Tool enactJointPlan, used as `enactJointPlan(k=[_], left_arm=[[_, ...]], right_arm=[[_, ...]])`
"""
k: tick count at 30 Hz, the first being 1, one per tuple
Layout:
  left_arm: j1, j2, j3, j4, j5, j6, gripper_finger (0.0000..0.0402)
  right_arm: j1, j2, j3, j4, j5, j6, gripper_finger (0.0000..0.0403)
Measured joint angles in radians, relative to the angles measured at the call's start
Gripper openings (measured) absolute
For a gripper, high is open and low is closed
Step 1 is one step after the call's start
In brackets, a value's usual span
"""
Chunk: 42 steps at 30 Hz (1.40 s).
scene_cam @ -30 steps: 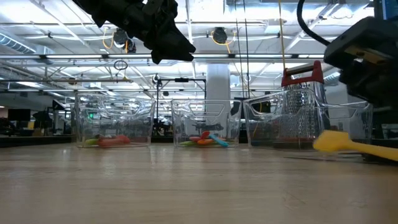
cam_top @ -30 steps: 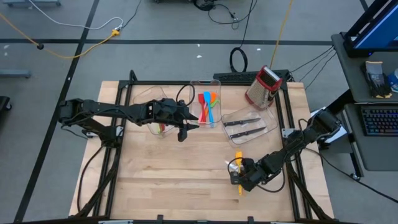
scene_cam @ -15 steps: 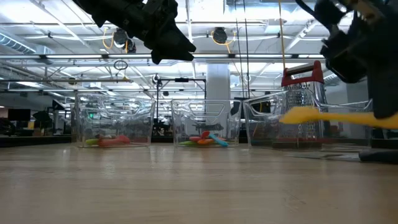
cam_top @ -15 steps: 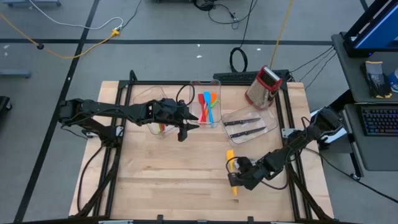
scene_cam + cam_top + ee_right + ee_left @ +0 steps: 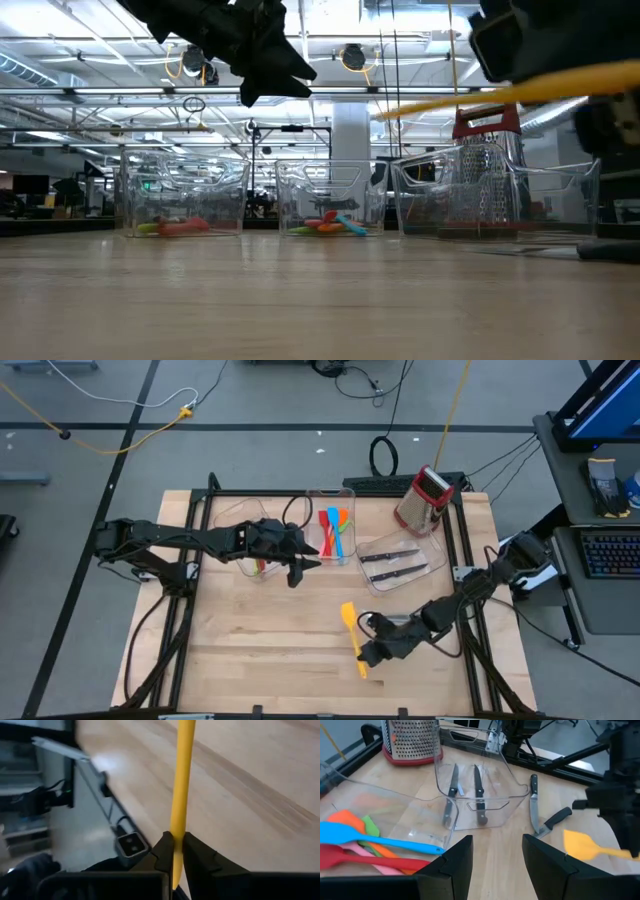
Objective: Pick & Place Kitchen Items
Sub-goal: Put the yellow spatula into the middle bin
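yellow spatula (image 5: 353, 638) near level, blade toward bins (image 5: 331, 525)

The near half of the wooden table (image 5: 260, 650) lies bare, so a gripper could sweep across it freely on the left and centre. Toward the far edge the way is barred by a row of clear bins: one (image 5: 235, 535) under the left arm, the middle bin (image 5: 330, 520) with bright spatulas, and a tilted bin (image 5: 400, 560) with knives. The box grater (image 5: 424, 500) stands just behind that last bin. The left gripper (image 5: 296, 565) hangs between the first two bins. The right gripper (image 5: 368, 653) carries a yellow spatula (image 5: 352, 635) above the boards at right-centre, blocking that patch.
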Motion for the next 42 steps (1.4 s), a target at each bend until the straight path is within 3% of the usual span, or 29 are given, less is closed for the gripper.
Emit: enactJointPlan(k=[12,20,31,36,42], left_arm=[[0.0,0.0,0.0,0.0,0.0,-0.139,0.0175],[0.05,-0.028,0.0,-0.016,0.0,-0.143,0.0175],[0.085,-0.224,-0.005,-0.109,-0.001,0.043,0.0175],[0.093,-0.337,-0.138,-0.038,-0.003,0.018,0.0175],[0.092,-0.483,-0.297,0.055,-0.011,-0.027,0.0175]], right_arm=[[-0.113,-0.001,0.0,0.213,-0.053,-0.35,0.0017],[-0.175,-0.001,0.001,0.269,-0.109,-0.442,0.0017],[-0.294,-0.097,0.001,0.289,-0.054,-0.532,0.0014],[-0.377,-0.203,0.002,0.276,-0.052,-0.601,0.0012],[-0.499,-0.304,0.002,0.135,-0.052,-0.654,0.0011]])
